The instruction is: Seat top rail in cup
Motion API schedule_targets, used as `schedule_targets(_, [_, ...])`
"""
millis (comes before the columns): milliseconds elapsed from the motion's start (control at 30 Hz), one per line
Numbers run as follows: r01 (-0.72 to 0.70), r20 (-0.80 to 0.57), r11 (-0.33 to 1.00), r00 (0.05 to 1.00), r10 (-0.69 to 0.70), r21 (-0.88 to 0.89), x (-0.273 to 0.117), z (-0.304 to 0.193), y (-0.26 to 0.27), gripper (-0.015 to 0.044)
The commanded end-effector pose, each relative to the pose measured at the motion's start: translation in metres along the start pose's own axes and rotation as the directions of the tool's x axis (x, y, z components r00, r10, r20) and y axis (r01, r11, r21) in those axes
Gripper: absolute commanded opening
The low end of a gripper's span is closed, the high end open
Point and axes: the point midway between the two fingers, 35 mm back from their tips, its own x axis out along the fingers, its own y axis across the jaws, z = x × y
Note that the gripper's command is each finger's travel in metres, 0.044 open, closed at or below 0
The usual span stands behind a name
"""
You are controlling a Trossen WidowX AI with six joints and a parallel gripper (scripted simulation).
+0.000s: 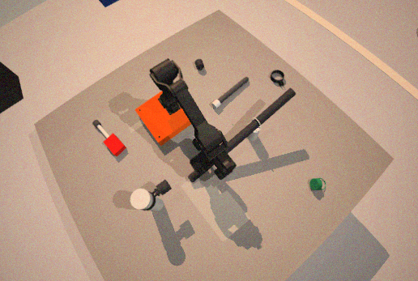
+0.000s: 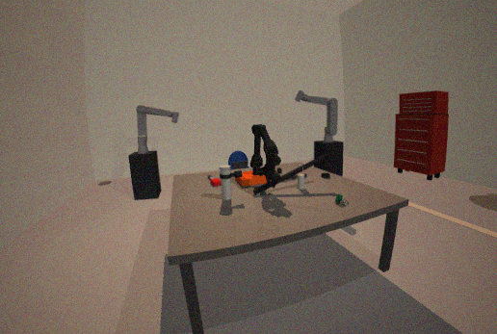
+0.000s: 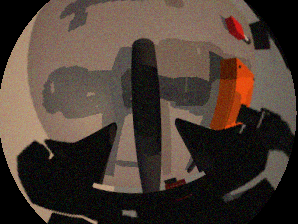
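The dark rail [image 1: 275, 106] [image 2: 289, 175] [image 3: 145, 90] slants through the loop cap on the short white post [image 1: 255, 131] [image 2: 300, 183]. Its far end is high; its cut end is low, close to the table. The big white post [image 1: 142, 198] [image 2: 226, 191] stands upright, its band [image 2: 224, 175] up near the cap. The rail-end cup [image 1: 163, 187] [image 2: 237, 173] points toward the rail side, with a gap to the cut end, which sits lower. My gripper [image 1: 211, 164] [image 2: 273, 178] [image 3: 147, 123] is open, its fingers on either side of the rail with space at both sides in the wrist view.
An orange block [image 1: 164, 122] [image 2: 250, 180] [image 3: 235, 92] lies beside the arm. A red block with a handle [image 1: 115, 144] is left of it. A short dark bar [image 1: 235, 89], a black ring [image 1: 277, 77], a small black piece [image 1: 199, 64] and a green item [image 1: 317, 185] lie on the table.
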Motion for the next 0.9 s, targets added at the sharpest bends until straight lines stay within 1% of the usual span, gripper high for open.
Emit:
schedule_targets(0, [0.004,-0.004,1.0,1.0,-0.004,0.003,0.0087,-0.0006,-0.001,0.044])
schedule_targets(100, [0.004,-0.004,1.0,1.0,-0.004,0.003,0.0097,-0.0006,-0.0011,0.044])
schedule_targets(467, [0.004,-0.004,1.0,1.0,-0.004,0.003,0.0097,-0.0006,-0.0009,0.0151])
schedule_targets(700, [0.004,-0.004,1.0,1.0,-0.004,0.003,0.0097,-0.0006,-0.0009,0.0105])
schedule_targets(833, [0.004,-0.004,1.0,1.0,-0.004,0.003,0.0049,0.0,-0.0008,0.0])
schedule_targets(867, [0.004,-0.004,1.0,1.0,-0.004,0.003,0.0042,0.0,-0.0008,0.0])
